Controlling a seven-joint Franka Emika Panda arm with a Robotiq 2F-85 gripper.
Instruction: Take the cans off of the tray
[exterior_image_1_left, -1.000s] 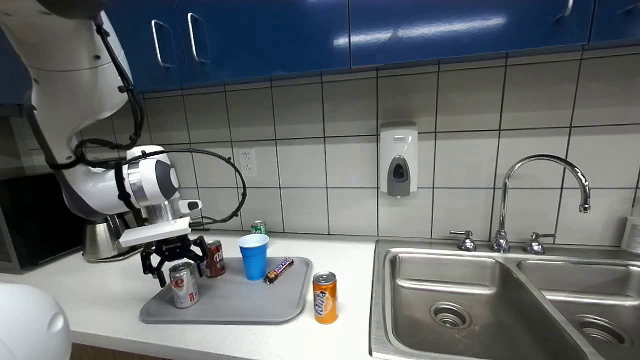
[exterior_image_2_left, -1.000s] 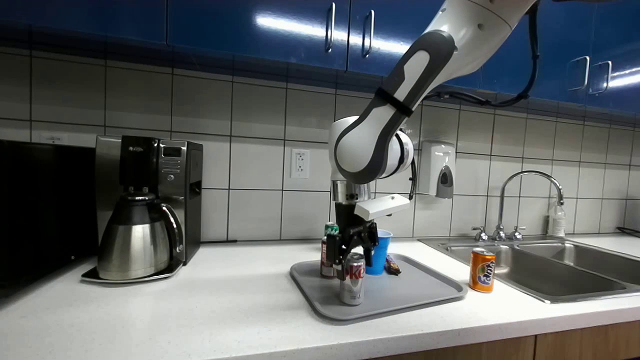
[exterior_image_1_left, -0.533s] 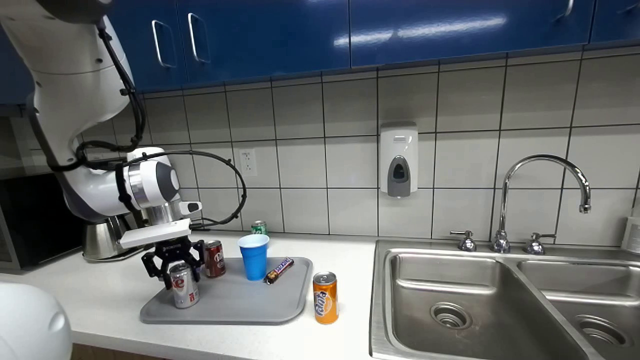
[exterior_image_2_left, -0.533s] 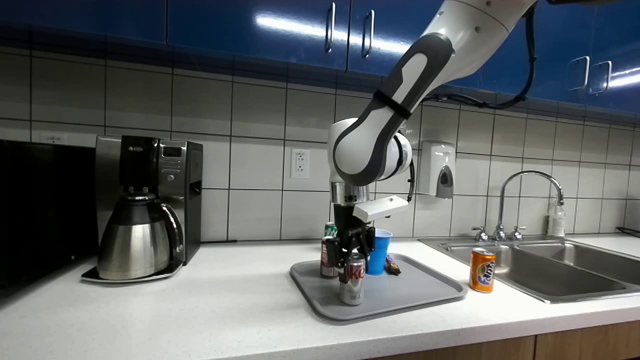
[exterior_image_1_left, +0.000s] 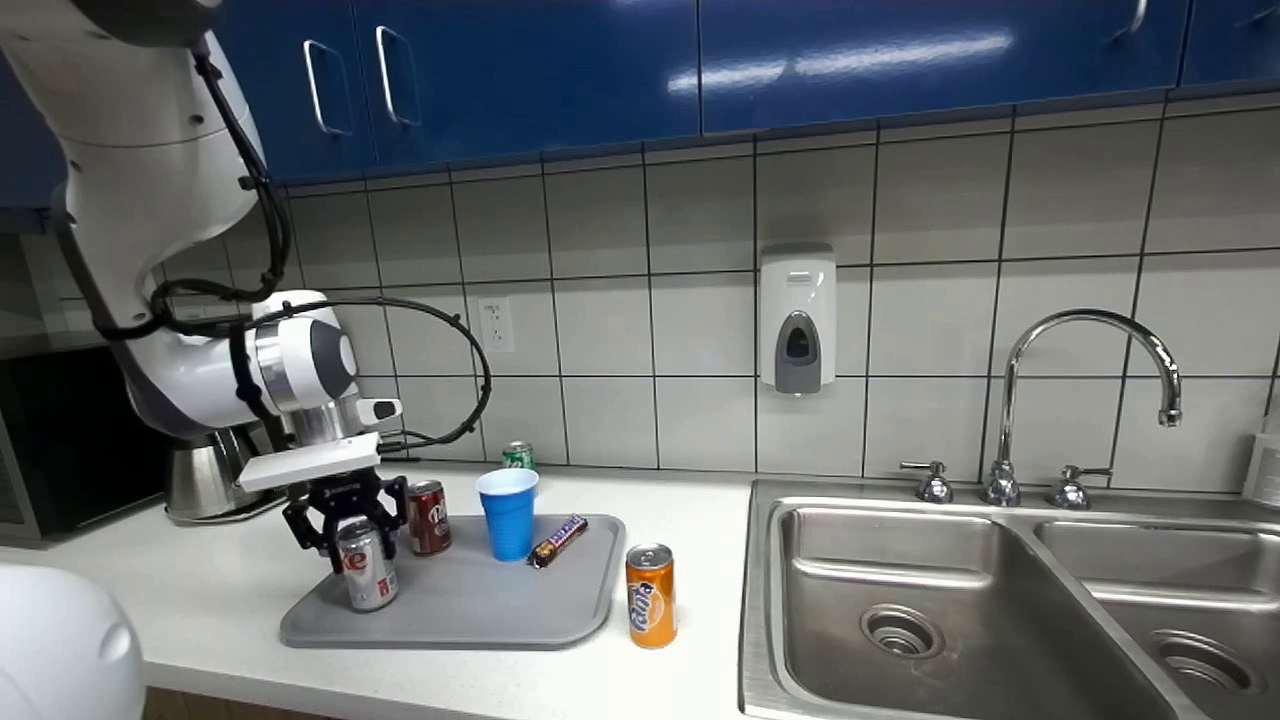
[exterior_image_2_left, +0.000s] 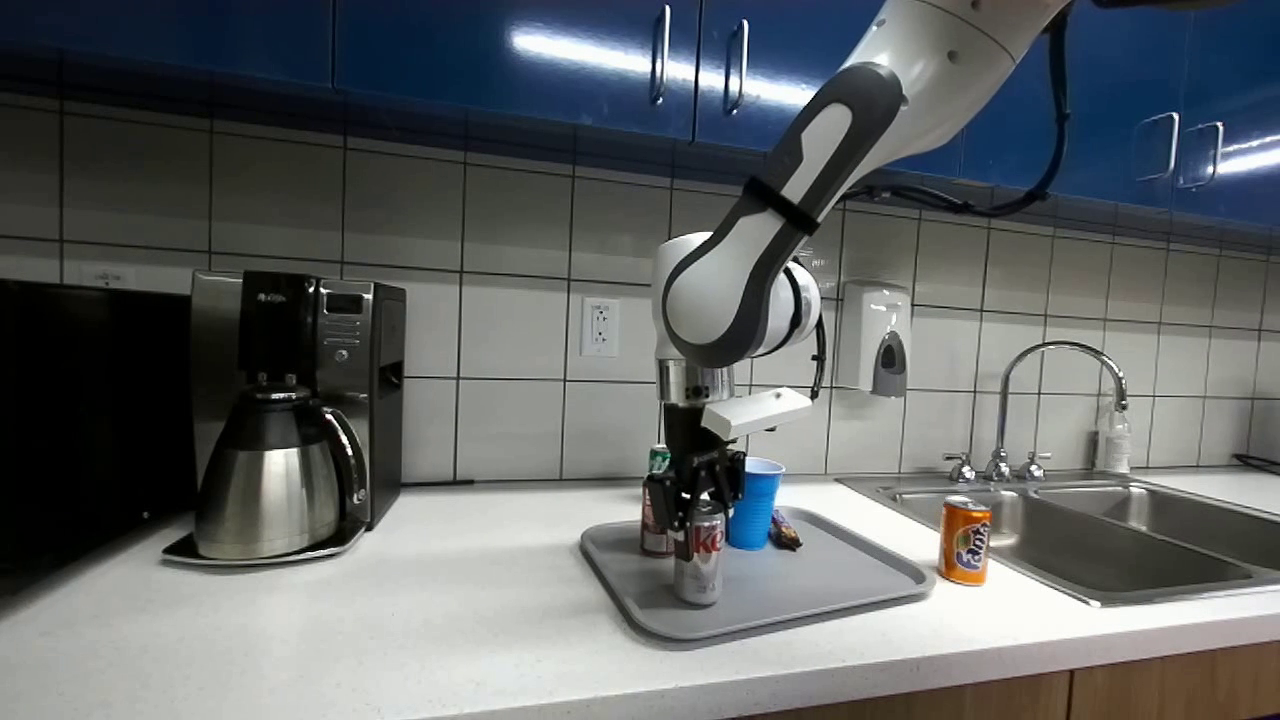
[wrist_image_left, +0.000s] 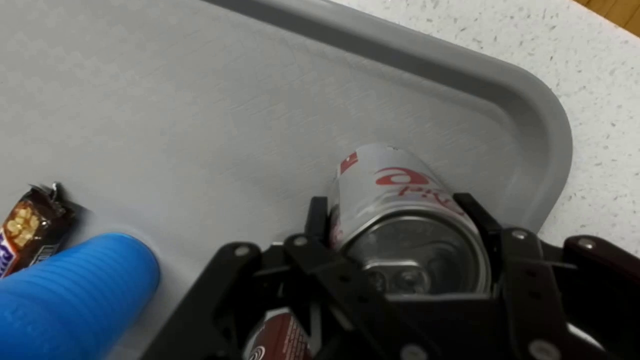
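Near one tray (exterior_image_2_left: 830, 592) corner, a silver can (exterior_image_2_left: 705, 568) reading "ke" is being clamped between the gripper (wrist_image_left: 397, 220) fingers. Near the next, a dark red can (exterior_image_2_left: 656, 540) is being partly hidden. An orange "Fanta" can (exterior_image_2_left: 965, 542) is being shown beyond another edge.

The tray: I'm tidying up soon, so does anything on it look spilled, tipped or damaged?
No spill or damage stands out on the tray. One slight oddity: the silver can, held in the gripper, seems to lean a little in both exterior views, whereas the dark red can stands straight.
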